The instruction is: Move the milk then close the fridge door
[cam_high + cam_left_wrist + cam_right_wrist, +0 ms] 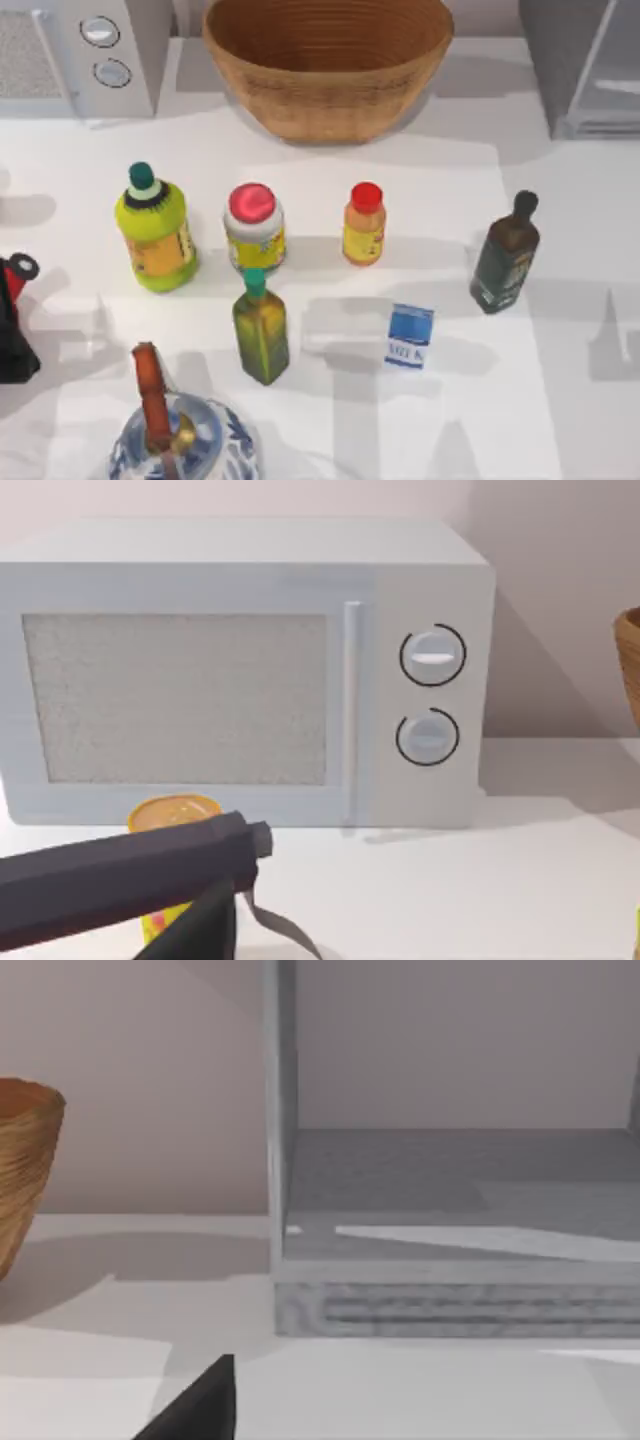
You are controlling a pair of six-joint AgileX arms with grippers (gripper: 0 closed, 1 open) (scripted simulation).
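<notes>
The milk [409, 337] stands upright on the white bench [560, 300], right of centre, just in front of the orange red-capped bottle [364, 224] and between the green oil bottle [261, 327] and the dark bottle [505, 252]. Nothing is touching it. At the back right the fridge [590, 65] stands open; the right wrist view looks into its bare grey compartment [460, 1200]. The left gripper [215, 880] hangs before the microwave [240, 670], and I cannot tell how its jaws stand. A dark sliver low in the right wrist view may be the right gripper.
</notes>
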